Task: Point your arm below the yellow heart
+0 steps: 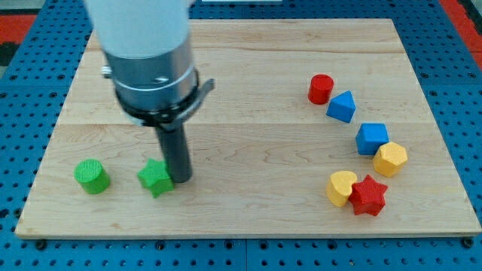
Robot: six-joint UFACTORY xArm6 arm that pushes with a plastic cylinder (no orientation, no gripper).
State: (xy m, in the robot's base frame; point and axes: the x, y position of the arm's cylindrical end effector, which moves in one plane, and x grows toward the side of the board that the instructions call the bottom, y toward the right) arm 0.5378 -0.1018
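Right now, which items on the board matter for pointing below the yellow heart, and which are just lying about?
In the job:
yellow heart, at the view's lower right
my tip, far off, touching the green star

Lying about:
green cylinder
red cylinder
blue block
blue cube
yellow hexagon block
red star, touching the heart

- My tip (179, 179) touches the green star's (155, 178) right side; the green cylinder (92, 177) lies further left on the tabletop (248, 90).
- At right, well apart: yellow heart (341, 187) touching the red star (368, 196).
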